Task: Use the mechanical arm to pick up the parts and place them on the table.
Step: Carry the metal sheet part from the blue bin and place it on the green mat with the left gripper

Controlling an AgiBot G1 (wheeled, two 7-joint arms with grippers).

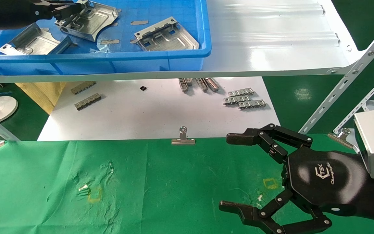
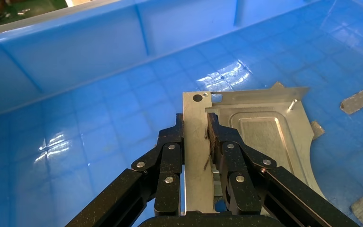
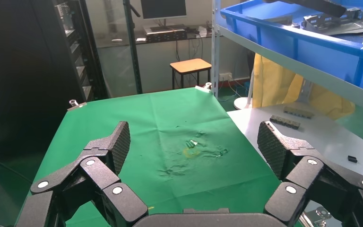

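My left gripper reaches into the blue bin on the shelf. In the left wrist view the gripper is shut on the upright flange of a silvery stamped part, which also shows in the head view. Two more parts lie in the bin. My right gripper is open and empty, high over the right side of the green cloth table. The right wrist view shows its wide-apart jaws above the cloth.
The bin sits on a glossy white shelf with slanted metal braces at the right. Under it a white board carries ridged metal strips. A binder clip holds the cloth's far edge. Yellow squares mark the cloth.
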